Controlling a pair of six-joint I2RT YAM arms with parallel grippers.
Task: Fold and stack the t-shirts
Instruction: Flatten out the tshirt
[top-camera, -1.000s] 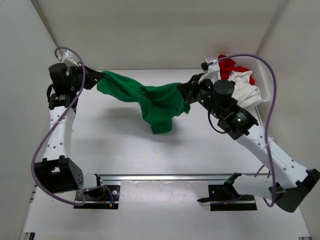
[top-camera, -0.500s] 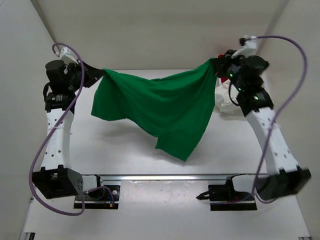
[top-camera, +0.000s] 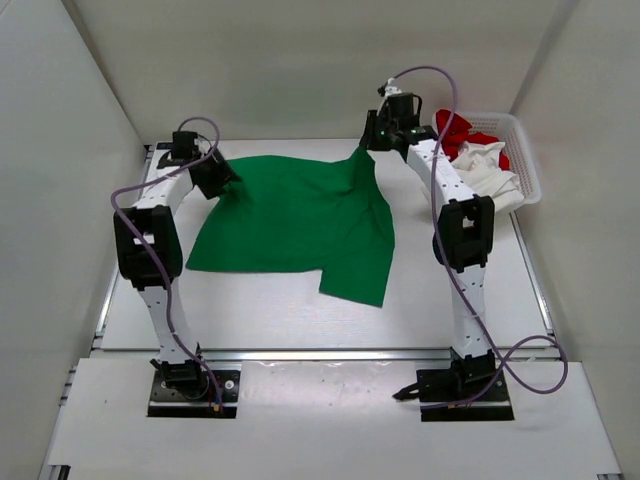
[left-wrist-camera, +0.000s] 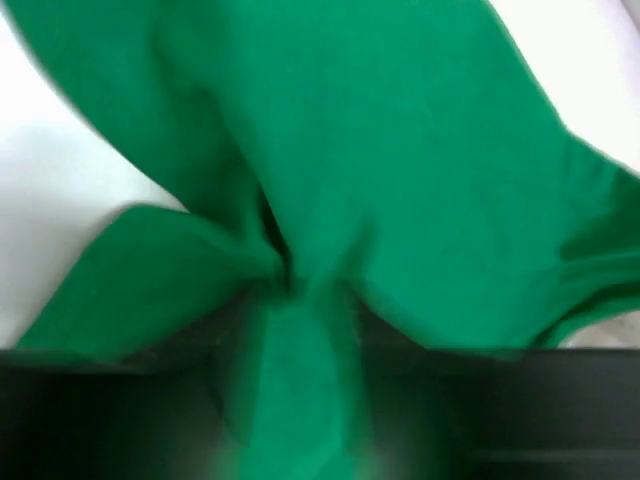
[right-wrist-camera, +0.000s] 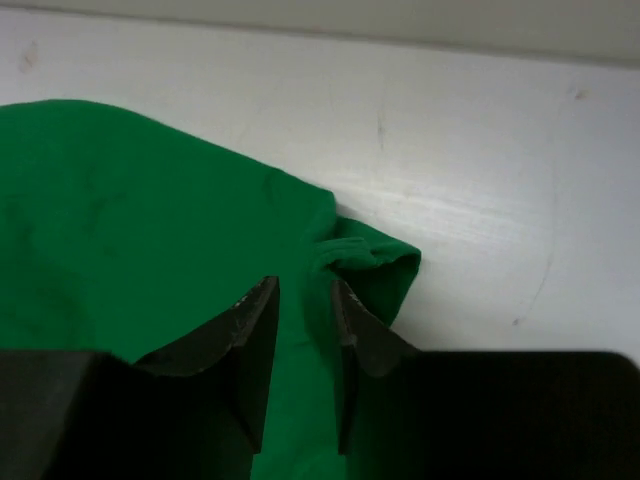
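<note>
Green shirt (top-camera: 300, 215), hanging mid-air before, now spread on table (top-camera: 250, 310), prob. flat.

No text, label, brand, number or sign can be read on the green t-shirt (top-camera: 290, 215), the white mesh basket (top-camera: 527, 152) or the table (top-camera: 250, 310).

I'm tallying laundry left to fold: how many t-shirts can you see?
3. The green t-shirt lies spread on the table; the red t-shirt and white t-shirt are bunched in the basket at the far right. More could be hidden beneath them.
</note>
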